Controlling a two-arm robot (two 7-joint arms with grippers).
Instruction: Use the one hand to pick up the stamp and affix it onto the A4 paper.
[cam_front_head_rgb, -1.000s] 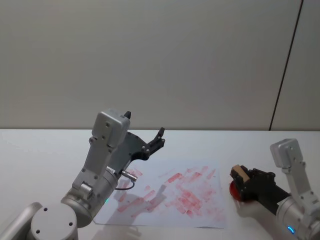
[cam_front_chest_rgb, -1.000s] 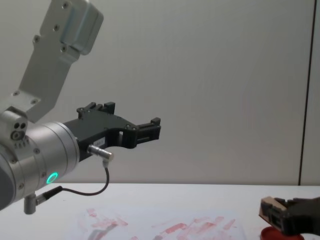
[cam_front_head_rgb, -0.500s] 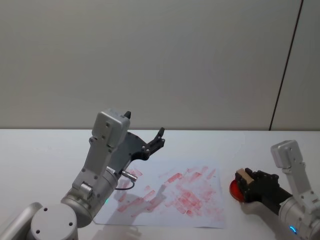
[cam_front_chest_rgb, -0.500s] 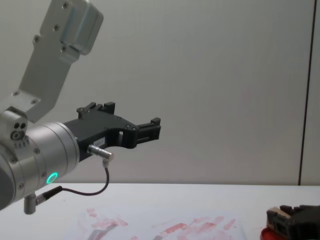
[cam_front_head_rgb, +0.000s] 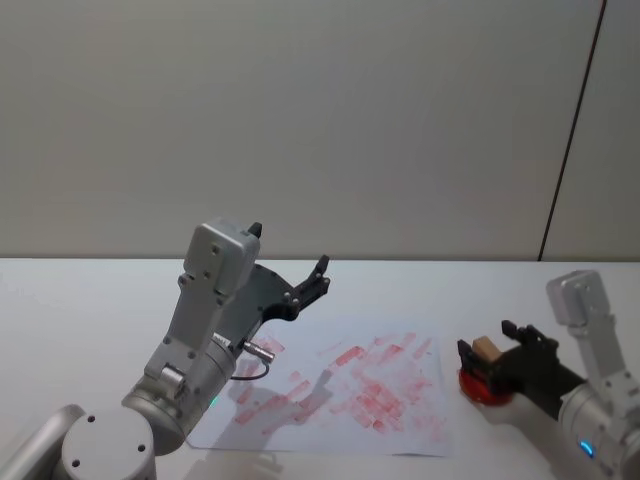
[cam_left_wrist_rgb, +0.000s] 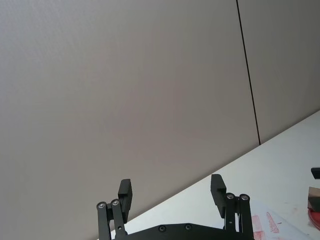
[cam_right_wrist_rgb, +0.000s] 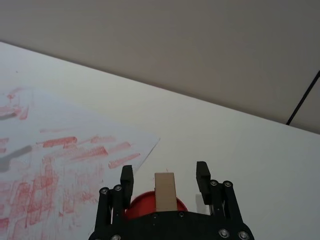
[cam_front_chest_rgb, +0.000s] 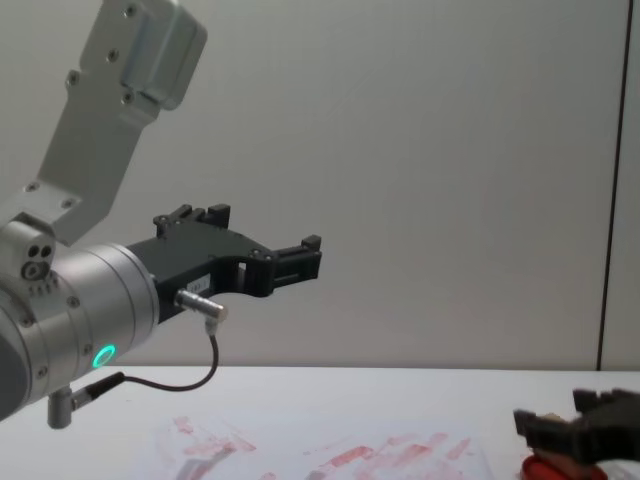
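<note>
Head view: the right hand (cam_front_head_rgb: 487, 352), a black two-fingered gripper with blocky plastic jaws, reaches in low from the right over the white surface (cam_front_head_rgb: 90, 300). Its jaws stand wide apart, one on each side of the small light-tan rectangular wooden stamp (cam_front_head_rgb: 487, 348), with a gap showing on both sides. The stamp stands on the flat round red ink pad (cam_front_head_rgb: 479, 386), which lies just beside the right edge of the white A4 paper sheet (cam_front_head_rgb: 340, 385) covered in red ink smears and prints. The left hand (cam_front_head_rgb: 318, 277), black and joined to a silver cylinder, is raised above the paper's left part, pointing up and away.

Left wrist view: the left hand (cam_left_wrist_rgb: 171, 193) has its fingers spread wide with nothing between them, aimed at the grey wall (cam_left_wrist_rgb: 125, 85). The stamp (cam_left_wrist_rgb: 315, 198) and a sliver of the red pad (cam_left_wrist_rgb: 315, 218) show far off on the surface.

Right wrist view: the right hand (cam_right_wrist_rgb: 164, 177) brackets the stamp (cam_right_wrist_rgb: 165, 191) with its jaws wide, clear space on each side. The stamp stands upright on the red pad (cam_right_wrist_rgb: 141, 205), near the paper's (cam_right_wrist_rgb: 55, 165) corner.

Chest view: the left hand (cam_front_chest_rgb: 296, 258) hangs high, level, fingers parted. The right hand (cam_front_chest_rgb: 570, 418) sits low at the right, open above the red pad (cam_front_chest_rgb: 560, 468).
</note>
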